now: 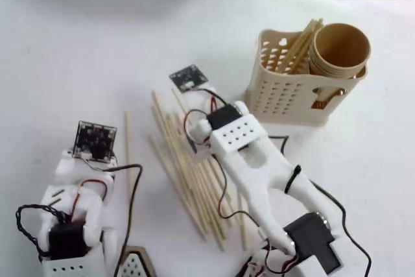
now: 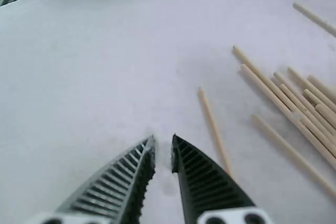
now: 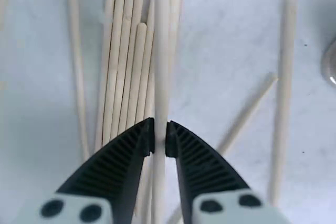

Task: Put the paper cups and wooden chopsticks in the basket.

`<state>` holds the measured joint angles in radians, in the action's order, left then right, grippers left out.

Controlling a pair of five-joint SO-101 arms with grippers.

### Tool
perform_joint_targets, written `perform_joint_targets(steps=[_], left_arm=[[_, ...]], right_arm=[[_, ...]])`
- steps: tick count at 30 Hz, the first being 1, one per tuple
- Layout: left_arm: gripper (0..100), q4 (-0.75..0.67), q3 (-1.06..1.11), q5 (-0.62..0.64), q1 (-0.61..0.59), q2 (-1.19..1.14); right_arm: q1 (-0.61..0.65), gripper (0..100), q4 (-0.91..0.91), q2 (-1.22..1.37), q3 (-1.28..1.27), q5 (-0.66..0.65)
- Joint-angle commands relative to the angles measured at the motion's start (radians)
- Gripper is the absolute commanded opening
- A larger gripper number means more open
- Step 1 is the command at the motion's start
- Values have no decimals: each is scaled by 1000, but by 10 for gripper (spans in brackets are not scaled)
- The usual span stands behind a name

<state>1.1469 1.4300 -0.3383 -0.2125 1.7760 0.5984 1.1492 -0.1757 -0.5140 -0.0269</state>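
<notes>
A cream perforated basket (image 1: 285,102) stands at the back right with stacked paper cups (image 1: 340,50) and a few wooden chopsticks (image 1: 298,47) in it. A loose pile of chopsticks (image 1: 188,173) lies mid-table. Over that pile my right gripper (image 3: 160,135) is shut on one chopstick (image 3: 161,51), which runs straight out between its tips above the others (image 3: 126,66). Low over bare table my left gripper (image 2: 163,142) is slightly open with nothing in it. A single chopstick (image 2: 215,129) lies just beside it, and the pile's ends (image 2: 304,108) are farther off.
The left arm (image 1: 84,180) sits at the front left and the right arm (image 1: 259,173) crosses the pile from the front. A small dark-rimmed object (image 1: 133,264) lies at the front edge. The table's back and left are open white surface.
</notes>
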Motion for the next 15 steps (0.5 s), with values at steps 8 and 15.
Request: perform_joint_targets(steps=[8,15], left_arm=[[72,-21,-5,-11,-4,1],[72,-21,-5,-11,-4,1]], right_arm=[[-33,18,-28,-421,48,-9],[-203,18,-168,-541,158,-97]])
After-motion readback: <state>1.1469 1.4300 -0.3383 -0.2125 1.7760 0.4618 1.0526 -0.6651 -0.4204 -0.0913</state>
